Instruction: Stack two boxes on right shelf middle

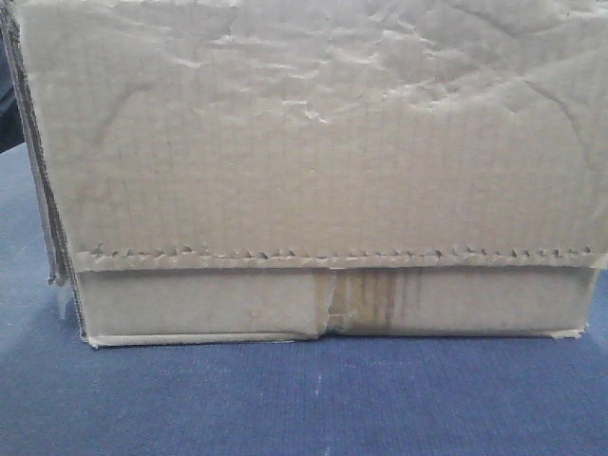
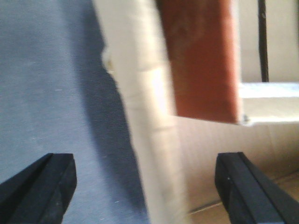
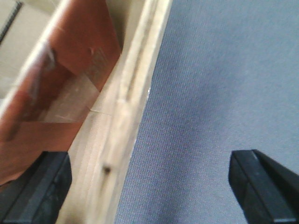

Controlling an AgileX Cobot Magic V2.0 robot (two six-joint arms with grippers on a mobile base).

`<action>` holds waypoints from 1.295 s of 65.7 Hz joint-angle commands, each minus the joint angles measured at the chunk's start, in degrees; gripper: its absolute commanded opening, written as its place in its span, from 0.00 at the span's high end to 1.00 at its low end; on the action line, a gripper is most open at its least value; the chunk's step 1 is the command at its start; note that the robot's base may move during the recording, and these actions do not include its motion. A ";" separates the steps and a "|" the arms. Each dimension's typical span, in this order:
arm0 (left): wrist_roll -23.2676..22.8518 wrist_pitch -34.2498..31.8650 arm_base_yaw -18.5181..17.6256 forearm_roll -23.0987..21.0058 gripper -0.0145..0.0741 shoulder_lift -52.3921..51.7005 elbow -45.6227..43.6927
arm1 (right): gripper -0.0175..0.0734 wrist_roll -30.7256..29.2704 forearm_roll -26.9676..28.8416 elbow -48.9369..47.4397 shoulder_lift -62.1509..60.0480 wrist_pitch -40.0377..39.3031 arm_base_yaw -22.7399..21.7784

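Observation:
A brown corrugated cardboard box (image 1: 304,142) fills the front view, standing on a blue cloth surface (image 1: 285,399). It is wrinkled, with a zigzag flap line and a tape strip (image 1: 366,299) on the centre seam. I see only this one box; the shelf is out of view. My left gripper (image 2: 147,191) is open, its jaws straddling the box's pale wall edge (image 2: 140,107) without touching it. My right gripper (image 3: 152,191) is open, its left finger (image 3: 39,189) beside the box's other wall edge (image 3: 126,107). Both wrist views are blurred.
A reddish-brown panel (image 2: 201,56) shows past the box wall in the left wrist view and, with clear tape on it, in the right wrist view (image 3: 70,79). The blue cloth lies outside the box in the left wrist (image 2: 46,84) and right wrist (image 3: 219,93) views.

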 commanded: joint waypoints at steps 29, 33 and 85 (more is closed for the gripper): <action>-1.66 -0.14 -0.45 0.90 0.96 2.20 -0.17 | 0.98 -0.52 -0.08 -0.44 0.53 -0.38 0.13; -2.40 -0.14 -0.45 1.34 0.96 2.20 -0.21 | 0.98 -0.52 -0.08 -0.44 0.53 -0.38 0.13; -2.65 0.81 -0.45 4.30 0.96 -6.40 -20.86 | 0.98 -0.52 0.14 -11.99 -11.99 -3.00 0.13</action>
